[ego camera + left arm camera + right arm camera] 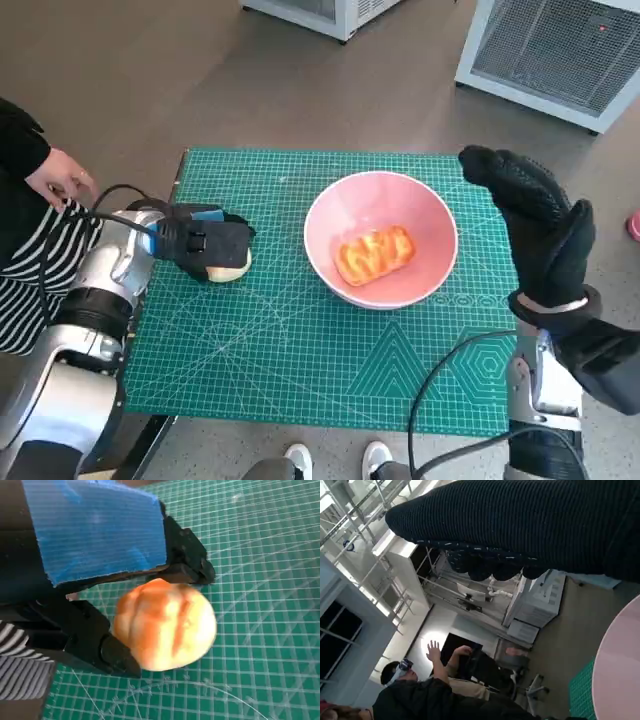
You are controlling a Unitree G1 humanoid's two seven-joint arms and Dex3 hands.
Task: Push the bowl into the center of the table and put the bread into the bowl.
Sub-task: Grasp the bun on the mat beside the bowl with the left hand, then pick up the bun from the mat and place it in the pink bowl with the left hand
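Green cutting mat (300,340) on table; left hand (205,240) grips bun (165,625); right hand (540,225) spread, empty.

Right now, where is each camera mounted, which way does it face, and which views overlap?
Head view: on the head, facing steeply down at the green cutting mat; both forearms, blue-taped left hand, black-gloved right hand.
Left wrist view: behind the left hand, facing a round golden bread roll between its fingers.
Right wrist view: behind the right hand, facing outward toward a seated person.
Shared: the pink round bowl in head and right wrist views; the roll in head and left wrist views.
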